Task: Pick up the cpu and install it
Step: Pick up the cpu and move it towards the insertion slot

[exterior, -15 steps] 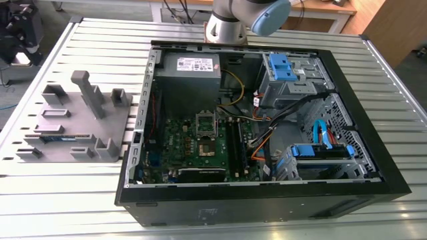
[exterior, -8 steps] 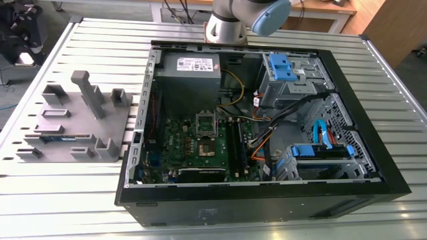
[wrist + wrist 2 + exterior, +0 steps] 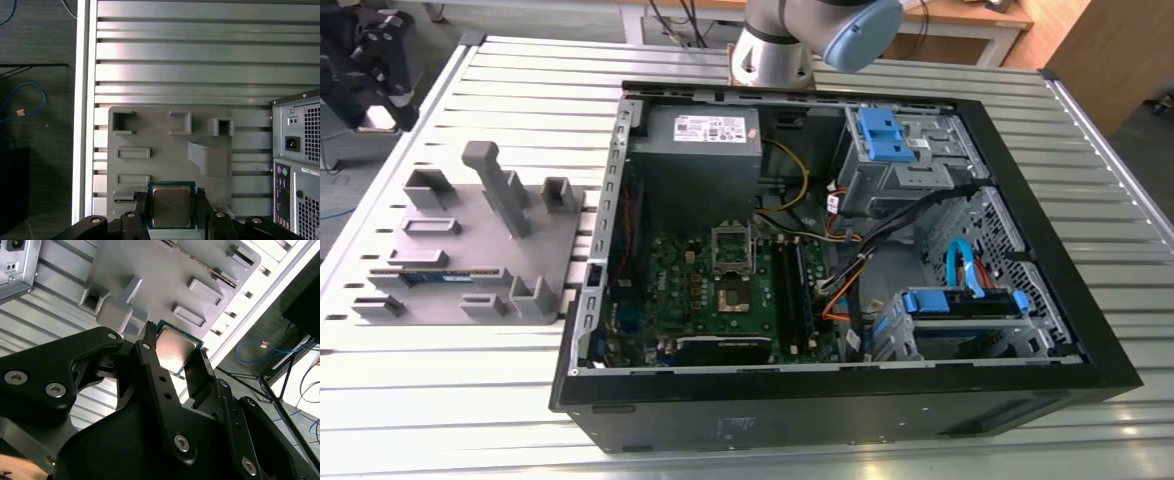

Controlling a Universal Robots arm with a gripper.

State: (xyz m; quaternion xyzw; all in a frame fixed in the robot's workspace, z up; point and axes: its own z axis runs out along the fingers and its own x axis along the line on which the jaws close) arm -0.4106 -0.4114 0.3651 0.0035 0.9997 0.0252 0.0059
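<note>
In both wrist views the cpu (image 3: 171, 206) (image 3: 174, 347), a flat square chip with a shiny silver top and a thin green rim, sits between my two black fingers. My gripper (image 3: 171, 201) (image 3: 173, 351) is shut on it, with one finger (image 3: 141, 212) against each side edge. The chip hangs above the near edge of the grey fixture tray (image 3: 165, 160) (image 3: 467, 250). In the exterior view the motherboard (image 3: 720, 300) lies in the open computer case (image 3: 841, 260), and its cpu socket (image 3: 731, 264) shows near the board's middle.
The tray carries several raised holders and a tall post (image 3: 491, 180); a green stick-shaped board (image 3: 430, 278) lies in it. The case's rear panel (image 3: 300, 165) stands beside the tray. Inside the case are a power supply (image 3: 700, 135), cables and blue drive brackets (image 3: 881, 135). The arm's elbow (image 3: 787, 40) shows above the case.
</note>
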